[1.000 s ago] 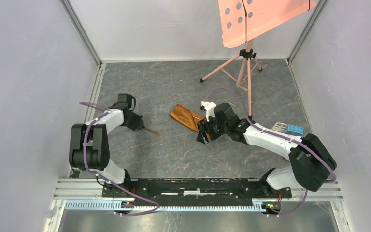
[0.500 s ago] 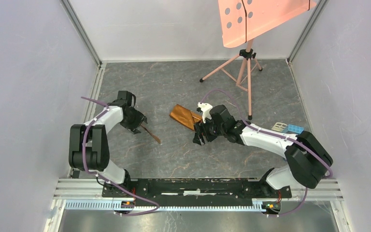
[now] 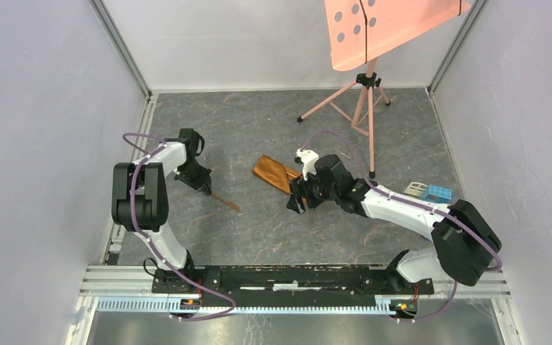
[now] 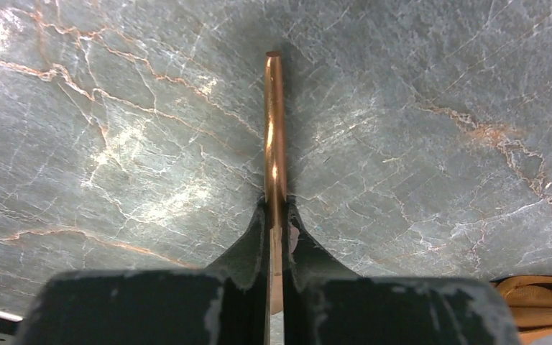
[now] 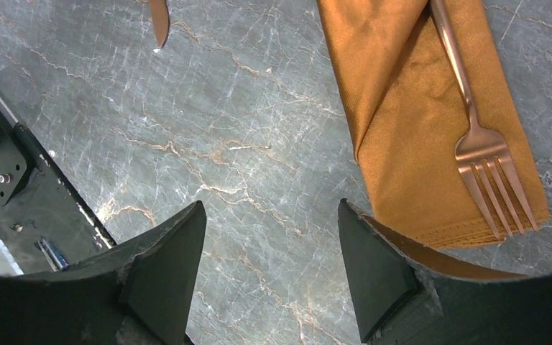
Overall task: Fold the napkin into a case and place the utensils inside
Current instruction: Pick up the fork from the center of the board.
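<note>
Copper utensil (image 4: 274,129), slender and long, is what you have pinched edge-on in your left gripper (image 4: 275,207). The fingers are clamped tight partway along it; the handle runs straight out ahead of the fingertips and the blade runs back beneath the fingers, low over the marbled grey table (image 4: 100,144). You cannot tell from the wrist view whether its far tip touches the surface. From above, that gripper (image 3: 205,185) points down and the piece slants away from it toward the middle of the table.

Your right gripper (image 5: 271,208) is released: its fingers (image 5: 165,273) stand wide apart with only bare table between them, grasping nothing. The case (image 5: 395,108), the orange-brown napkin folded into a narrow packet with a diagonal crease, lies flat just outside the finger on the right of that wrist view, its near corner hidden behind that finger. A copper fork (image 5: 478,147) rests on the cloth, tines toward the hand, handle leading away ahead. Far ahead, outside the other finger, the tip of another copper piece (image 5: 159,21) shows
</note>
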Robot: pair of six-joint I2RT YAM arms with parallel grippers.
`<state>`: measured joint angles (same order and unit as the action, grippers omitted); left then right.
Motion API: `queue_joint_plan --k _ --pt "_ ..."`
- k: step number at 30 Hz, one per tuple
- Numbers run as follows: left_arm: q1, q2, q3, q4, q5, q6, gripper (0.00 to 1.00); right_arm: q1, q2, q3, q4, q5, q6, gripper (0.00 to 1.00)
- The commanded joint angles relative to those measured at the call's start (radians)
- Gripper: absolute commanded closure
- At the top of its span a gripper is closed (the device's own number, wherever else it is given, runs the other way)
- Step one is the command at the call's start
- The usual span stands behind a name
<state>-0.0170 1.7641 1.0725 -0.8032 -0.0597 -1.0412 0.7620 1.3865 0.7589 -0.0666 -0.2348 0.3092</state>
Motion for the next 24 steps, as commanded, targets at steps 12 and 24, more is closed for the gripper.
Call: queue_joint_plan --k 12,24 --pt "-0.006 -0.270 -0.156 0.091 0.212 0.061 0.98 0.137 0.143 -0.055 0.502 -0.148 0.190 0.21" --pt "-0.009 -0.459 -0.204 0.118 0.310 0.059 0.98 0.168 0.342 0.008 0.779 -0.115 0.449 0.34"
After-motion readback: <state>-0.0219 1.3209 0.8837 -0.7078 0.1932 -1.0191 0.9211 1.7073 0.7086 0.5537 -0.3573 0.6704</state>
